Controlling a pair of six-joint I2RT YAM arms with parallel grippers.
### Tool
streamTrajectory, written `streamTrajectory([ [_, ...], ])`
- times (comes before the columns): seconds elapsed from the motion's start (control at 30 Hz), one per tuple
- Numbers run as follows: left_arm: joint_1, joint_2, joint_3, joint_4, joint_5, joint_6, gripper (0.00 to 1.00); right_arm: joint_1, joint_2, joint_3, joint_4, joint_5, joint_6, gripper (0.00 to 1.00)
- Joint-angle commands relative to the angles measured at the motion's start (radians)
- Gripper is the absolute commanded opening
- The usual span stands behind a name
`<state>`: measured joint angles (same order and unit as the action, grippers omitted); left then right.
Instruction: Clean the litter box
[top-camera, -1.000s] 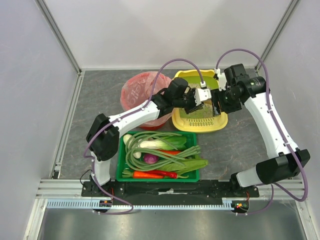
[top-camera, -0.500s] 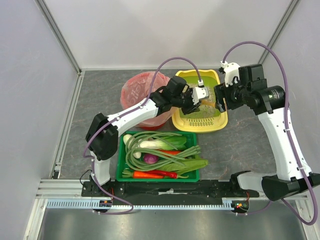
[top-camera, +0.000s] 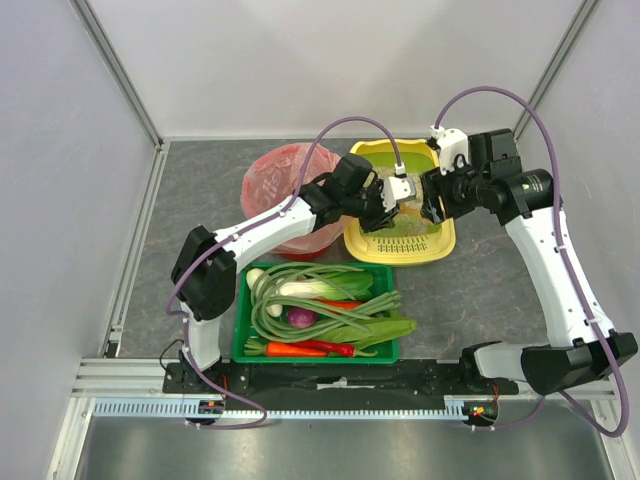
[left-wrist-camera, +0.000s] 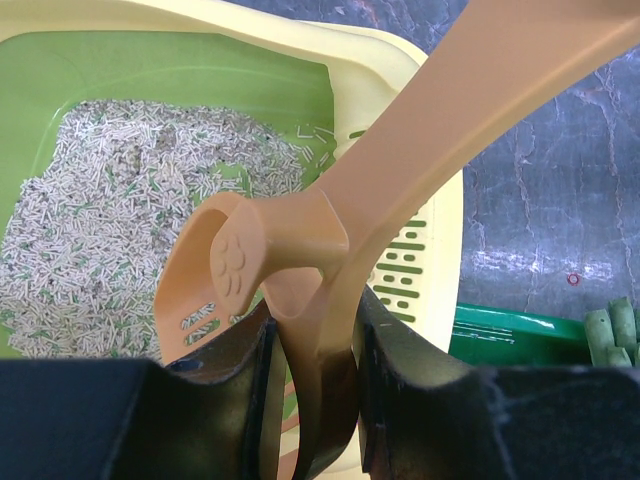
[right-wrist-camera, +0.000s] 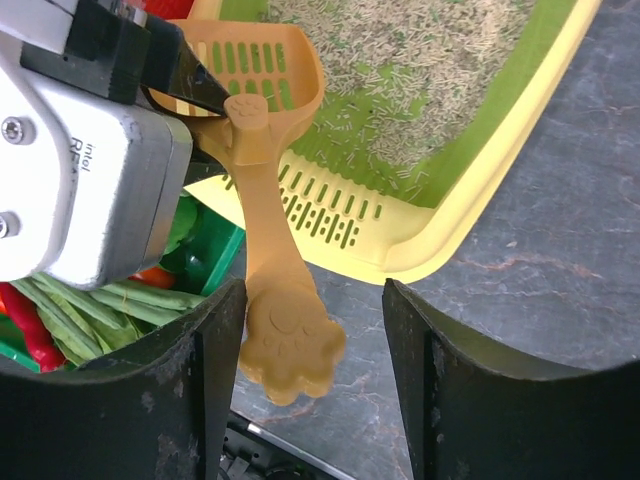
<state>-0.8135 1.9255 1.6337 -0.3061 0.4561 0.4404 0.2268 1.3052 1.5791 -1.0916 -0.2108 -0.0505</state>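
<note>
The litter box (top-camera: 400, 247) is a yellow tray with a green lining and pale litter (left-wrist-camera: 120, 230), standing at the back centre. My left gripper (left-wrist-camera: 312, 330) hangs over it, shut on the neck of an orange slotted scoop (left-wrist-camera: 420, 170). The scoop's handle slants out past the box's slotted rim (right-wrist-camera: 330, 215). My right gripper (right-wrist-camera: 312, 330) is open around the paw-shaped handle end (right-wrist-camera: 295, 350). That end lies against the left finger (right-wrist-camera: 190, 380), with a wide gap to the right finger. From above, the left gripper (top-camera: 395, 190) and right gripper (top-camera: 432, 198) face each other over the box.
A red bin with a pink bag (top-camera: 285, 185) stands left of the litter box, under my left arm. A green vegetable tray (top-camera: 240, 320) with beans, carrot and leek sits in front of it. Dark stone floor (right-wrist-camera: 560, 290) lies right of the box; white walls enclose the space.
My right arm has lifted and swung left, bringing its jaws around the scoop's handle end. Its jaws widened, then narrowed a little. The left arm held almost still with the scoop.
</note>
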Motion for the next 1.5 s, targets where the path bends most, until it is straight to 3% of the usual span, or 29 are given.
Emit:
streamTrajectory([
  [0.0, 0.004, -0.023, 0.018, 0.013, 0.032, -0.028, 0.02, -0.003, -0.003, -0.022, 0.032, -0.100, -0.022, 0.65],
  [0.27, 0.002, -0.026, 0.018, 0.012, 0.033, -0.026, 0.02, -0.004, -0.026, -0.077, 0.033, -0.099, -0.023, 0.61],
  [0.4, 0.002, -0.028, 0.018, 0.010, 0.036, -0.028, 0.02, -0.003, -0.011, -0.068, 0.041, -0.108, -0.022, 0.46],
  [0.53, 0.002, -0.028, 0.017, 0.012, 0.038, -0.028, 0.02, -0.003, -0.007, -0.070, 0.071, -0.117, -0.012, 0.39],
  [0.57, 0.002, -0.028, 0.017, 0.012, 0.035, -0.028, 0.02, -0.003, -0.006, -0.070, 0.076, -0.125, -0.011, 0.35],
  [0.63, 0.002, -0.029, 0.017, 0.013, 0.029, -0.032, 0.02, -0.004, -0.001, -0.067, 0.082, -0.133, -0.011, 0.17],
  [0.67, 0.002, -0.029, 0.017, 0.021, 0.023, -0.046, 0.03, -0.003, 0.000, -0.065, 0.082, -0.133, -0.005, 0.02],
  [0.77, 0.001, -0.036, 0.015, 0.045, 0.003, -0.084, 0.34, -0.003, -0.015, -0.074, 0.110, -0.104, 0.024, 0.00],
  [0.8, 0.002, -0.037, 0.015, 0.062, 0.000, -0.091, 0.50, -0.003, -0.024, -0.091, 0.127, -0.072, 0.034, 0.00],
  [0.9, 0.000, -0.049, 0.015, 0.100, -0.017, -0.120, 0.65, -0.004, -0.073, -0.119, 0.202, 0.017, 0.049, 0.00],
  [0.97, 0.002, -0.060, 0.020, 0.123, -0.028, -0.150, 0.70, -0.003, -0.098, -0.128, 0.246, 0.056, 0.080, 0.00],
  [1.0, 0.002, -0.066, 0.020, 0.148, -0.039, -0.163, 0.80, -0.004, -0.104, -0.133, 0.255, 0.071, 0.081, 0.00],
  [1.07, 0.002, -0.078, 0.020, 0.170, -0.045, -0.196, 0.81, -0.003, -0.103, -0.133, 0.265, 0.102, 0.081, 0.00],
  [1.1, 0.001, -0.080, 0.020, 0.177, -0.048, -0.207, 0.94, -0.004, -0.103, -0.134, 0.266, 0.112, 0.084, 0.00],
  [1.13, 0.002, -0.085, 0.021, 0.182, -0.051, -0.212, 0.99, -0.003, -0.103, -0.136, 0.266, 0.141, 0.089, 0.00],
  [1.47, 0.014, -0.125, -0.009, 0.231, -0.131, -0.333, 0.99, -0.004, -0.112, -0.143, 0.277, 0.169, 0.083, 0.00],
])
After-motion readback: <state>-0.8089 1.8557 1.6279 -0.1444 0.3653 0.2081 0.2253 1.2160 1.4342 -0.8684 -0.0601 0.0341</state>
